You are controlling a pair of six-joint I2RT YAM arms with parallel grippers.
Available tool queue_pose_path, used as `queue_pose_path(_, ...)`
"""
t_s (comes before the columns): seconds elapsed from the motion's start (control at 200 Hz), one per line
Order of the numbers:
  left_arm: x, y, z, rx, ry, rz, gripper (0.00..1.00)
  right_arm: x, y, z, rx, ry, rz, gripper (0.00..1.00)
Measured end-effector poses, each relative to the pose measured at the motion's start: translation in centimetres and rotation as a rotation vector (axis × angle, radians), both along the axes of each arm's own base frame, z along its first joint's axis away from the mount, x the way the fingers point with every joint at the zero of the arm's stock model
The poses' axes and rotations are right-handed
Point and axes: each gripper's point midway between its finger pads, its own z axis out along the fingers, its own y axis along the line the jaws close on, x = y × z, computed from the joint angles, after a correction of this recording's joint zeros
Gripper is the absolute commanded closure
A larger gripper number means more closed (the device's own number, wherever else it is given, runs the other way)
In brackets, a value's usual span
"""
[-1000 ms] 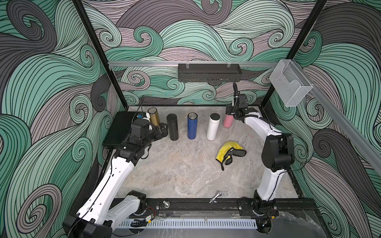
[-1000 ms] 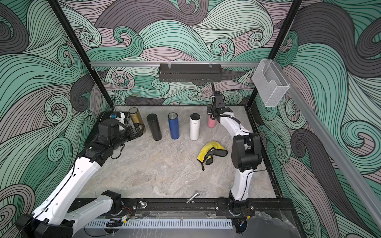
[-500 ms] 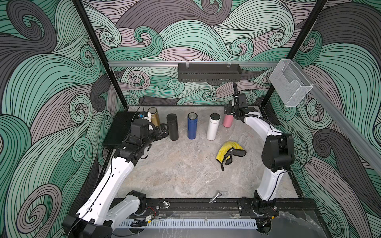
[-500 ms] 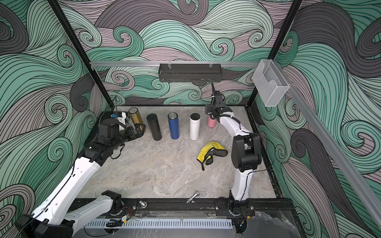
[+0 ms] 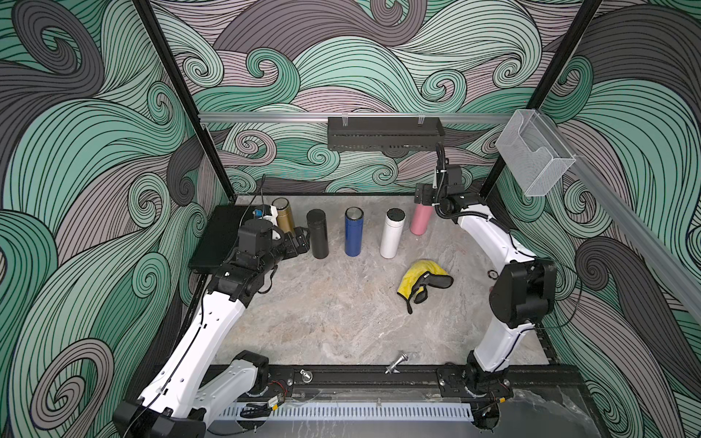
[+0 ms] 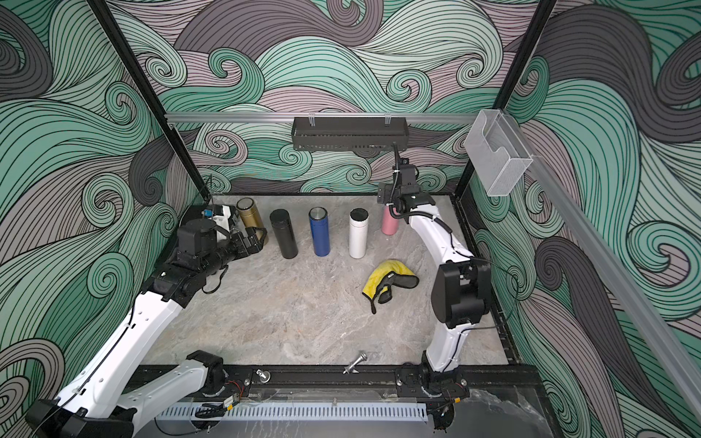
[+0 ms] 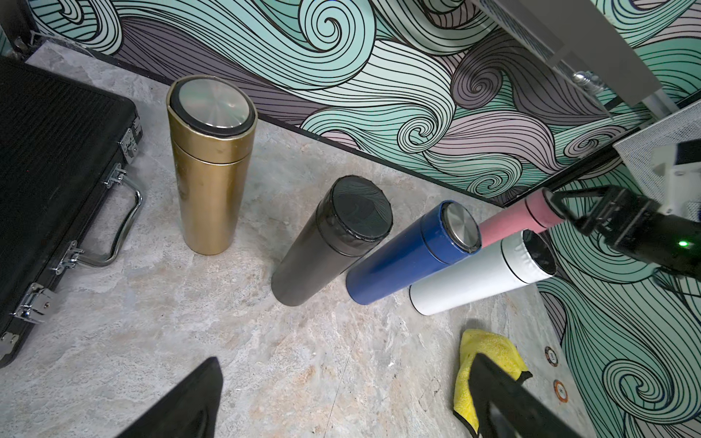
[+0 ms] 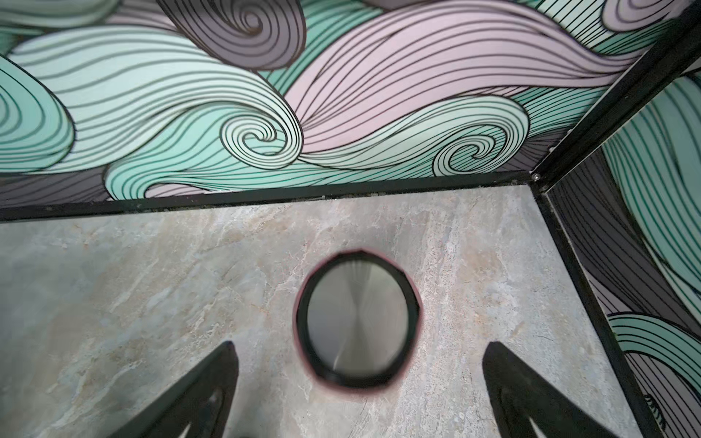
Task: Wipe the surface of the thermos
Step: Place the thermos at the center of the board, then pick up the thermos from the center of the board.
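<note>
Five thermoses stand in a row along the back: gold (image 5: 284, 214), black (image 5: 317, 235), blue (image 5: 353, 233), white (image 5: 392, 235) and pink (image 5: 420, 222). My right gripper (image 5: 426, 203) hangs straight above the pink thermos (image 8: 358, 322), open. Its fingers stand clear of the steel lid on both sides. My left gripper (image 5: 299, 242) is open and empty, low over the table between the gold and black thermoses. A yellow and black cloth (image 5: 419, 277) lies crumpled in front of the white thermos, with no gripper on it.
A shut black case (image 5: 220, 235) lies at the back left beside my left arm. A small metal bolt (image 5: 396, 367) lies near the front rail. A black shelf (image 5: 385, 132) hangs on the back wall. Two small round chips (image 7: 550, 354) lie by the right wall.
The right gripper's jaws have spread wider over the pink thermos. The left arm, the cloth and the other thermoses have not moved.
</note>
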Motion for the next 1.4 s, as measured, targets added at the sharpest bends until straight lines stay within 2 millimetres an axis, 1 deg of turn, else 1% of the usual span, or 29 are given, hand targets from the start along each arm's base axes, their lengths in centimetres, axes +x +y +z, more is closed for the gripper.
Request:
queue_pose_path(0.12, 0.6, -0.6, -0.2, 0.006, -0.004, -0.017, 0.01, -2.5, 0.1, 3.5, 0.025, -0.046, -0.007, 0.0)
queue_pose_path(0.135, 0.7, -0.7, -0.3, 0.008, -0.001, -0.02, 0.01, -2.8, 0.1, 3.7, 0.027, -0.051, -0.007, 0.0)
queue_pose_path(0.185, 1.2, -1.0, -0.9, 0.015, 0.009, -0.028, 0.01, -4.5, 0.5, 4.9, 0.036, -0.085, -0.009, 0.0)
queue_pose_path(0.255, 1.8, -1.4, -1.5, 0.024, 0.021, -0.037, 0.01, -7.6, 1.4, 5.4, 0.068, -0.113, 0.013, 0.0)
queue_pose_path(0.32, 2.4, -1.8, -2.1, 0.032, 0.032, -0.045, 0.01, -10.2, 2.5, 5.3, 0.114, -0.115, 0.042, 0.0)
queue_pose_path(0.36, 2.7, -2.1, -2.4, 0.04, 0.037, -0.051, 0.01, -11.4, 3.0, 5.2, 0.135, -0.105, 0.055, 0.0)
queue_pose_path(0.425, 3.2, -2.7, -2.5, 0.064, 0.038, -0.058, 0.01, -12.8, 3.7, 5.1, 0.151, -0.093, 0.075, 0.0)
queue_pose_path(0.46, 3.5, -3.0, -2.5, 0.081, 0.034, -0.058, 0.01, -13.5, 4.2, 4.8, 0.154, -0.086, 0.09, 0.0)
queue_pose_path(0.52, 4.0, -3.7, -2.2, 0.113, 0.021, -0.061, 0.01, -15.0, 5.1, 3.5, 0.156, -0.061, 0.123, 0.0)
queue_pose_path(0.565, 4.3, -4.2, -1.9, 0.142, 0.009, -0.062, 0.01, -16.3, 5.9, 2.2, 0.161, -0.033, 0.153, 0.0)
queue_pose_path(0.65, 5.4, -5.3, -1.5, 0.203, -0.009, -0.053, 0.01, -17.9, 6.3, 0.4, 0.168, 0.012, 0.176, 0.01)
queue_pose_path(0.705, 6.3, -5.9, -1.4, 0.241, -0.015, -0.039, 0.01, -18.5, 6.0, -0.3, 0.171, 0.026, 0.169, 0.01)
queue_pose_path(0.776, 7.3, -6.2, -1.9, 0.281, -0.008, -0.009, 0.01, -18.9, 5.5, -0.6, 0.173, 0.031, 0.156, 0.02)
queue_pose_path(0.891, 8.7, -5.5, -3.6, 0.349, 0.026, 0.057, 0.01, -19.3, 5.3, 0.0, 0.183, 0.011, 0.156, 0.02)
queue_pose_path(0.951, 9.1, -5.2, -4.5, 0.377, 0.045, 0.078, 0.01, -19.4, 5.3, 0.2, 0.186, 0.005, 0.156, 0.02)
queue_pose_path(1.046, 9.5, -4.9, -5.5, 0.401, 0.058, 0.097, 0.01, -19.4, 5.3, 0.2, 0.186, 0.005, 0.157, 0.02)
queue_pose_path(1.236, 10.4, -4.9, -6.1, 0.407, 0.027, 0.123, 0.02, -19.4, 5.1, 0.2, 0.179, 0.002, 0.146, 0.03)
queue_pose_path(1.401, 11.1, -5.1, -8.4, 0.424, 0.033, 0.124, 0.04, -19.4, 4.9, -0.3, 0.172, 0.011, 0.141, 0.03)
